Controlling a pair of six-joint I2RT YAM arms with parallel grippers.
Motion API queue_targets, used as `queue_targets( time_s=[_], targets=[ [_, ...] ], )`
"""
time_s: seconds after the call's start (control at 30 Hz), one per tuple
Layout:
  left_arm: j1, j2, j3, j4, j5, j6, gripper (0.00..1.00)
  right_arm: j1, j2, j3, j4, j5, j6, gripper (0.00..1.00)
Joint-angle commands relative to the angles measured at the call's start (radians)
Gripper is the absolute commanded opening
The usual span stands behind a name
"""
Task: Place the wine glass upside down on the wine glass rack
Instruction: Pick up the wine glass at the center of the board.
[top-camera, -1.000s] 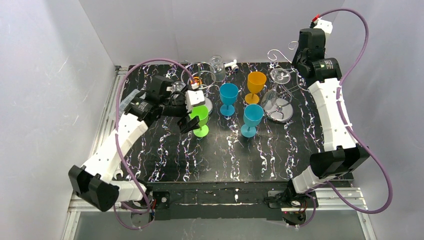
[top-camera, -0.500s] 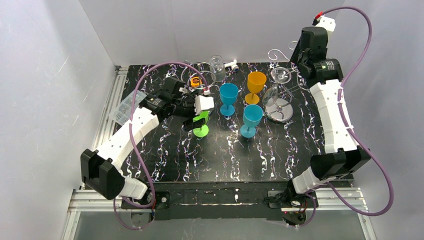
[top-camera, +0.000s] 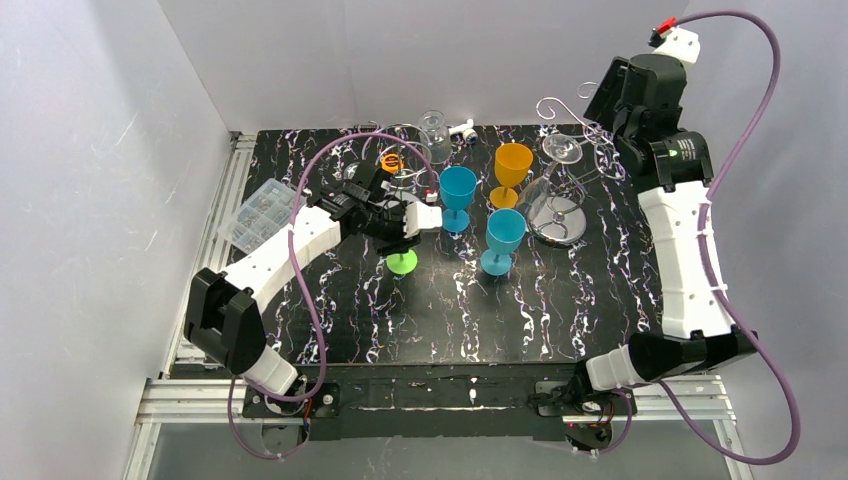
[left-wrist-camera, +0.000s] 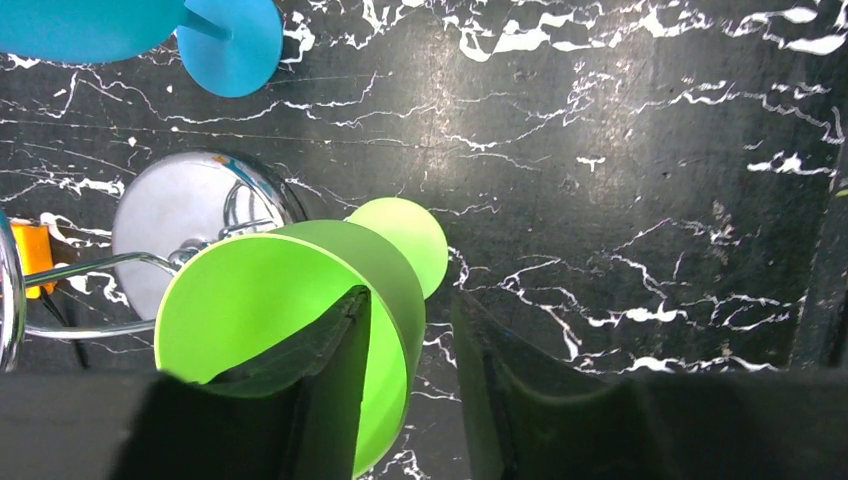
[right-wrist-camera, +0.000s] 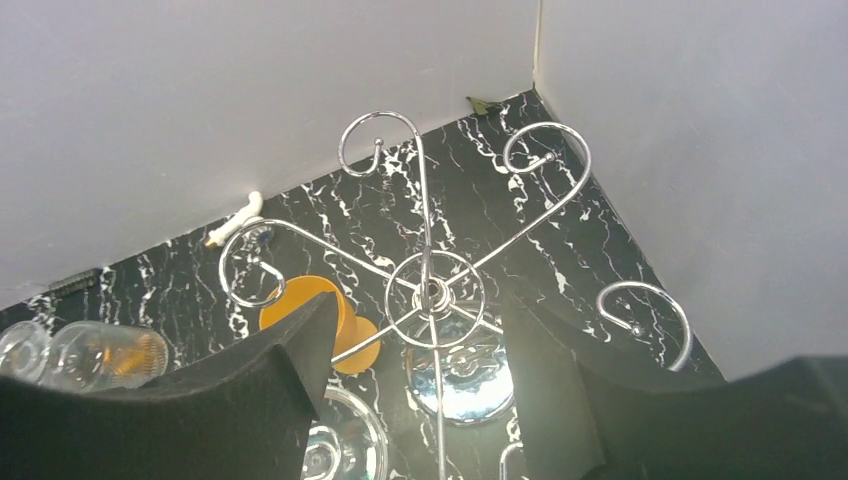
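The wine glass rack (top-camera: 558, 218) stands at the back right, its scroll arms spreading from the post (right-wrist-camera: 435, 295). A clear wine glass (top-camera: 562, 150) hangs upside down from one arm, foot up (right-wrist-camera: 345, 440). My right gripper (top-camera: 600, 108) hovers open above the rack (right-wrist-camera: 418, 300), holding nothing. A green wine glass (top-camera: 402, 262) stands upright left of centre. My left gripper (top-camera: 408, 225) straddles its rim (left-wrist-camera: 410, 295). One finger (left-wrist-camera: 335, 350) is inside the green bowl (left-wrist-camera: 250, 300) and the other is outside. Small gaps still show on both sides of the wall.
Two blue glasses (top-camera: 458, 190) (top-camera: 505, 232) and an orange glass (top-camera: 513, 162) stand mid-table. A shorter loop-ring stand (top-camera: 405, 160) with a chrome base (left-wrist-camera: 185, 215) sits just behind the green glass. A clear glass (top-camera: 435, 128) is at the back and a plastic box (top-camera: 258, 212) on the left.
My left gripper moved down over the green glass and narrowed around its rim. My right gripper opened and rose away from the clear glass, which stays hanging on the rack.
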Motion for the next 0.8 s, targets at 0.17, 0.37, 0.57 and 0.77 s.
queue_targets(
  time_s=[0.17,0.37,0.57,0.77],
  targets=[
    [-0.017,-0.048,0.066,-0.056,0.004,-0.022,0.0,0.006,-0.118,0.038,-0.026,-0.132,0.096,0.73],
    [-0.04,-0.205,0.209,-0.174,0.096,-0.13,0.0,0.006,-0.152,0.062,-0.045,-0.216,0.132,0.76],
    [-0.056,-0.338,0.424,-0.216,0.268,-0.281,0.0,0.006,-0.14,0.126,-0.028,-0.353,0.213,0.84],
    [-0.059,-0.433,0.502,-0.051,0.32,-0.24,0.0,0.006,-0.145,0.153,0.08,-0.547,0.349,0.98]
  ],
)
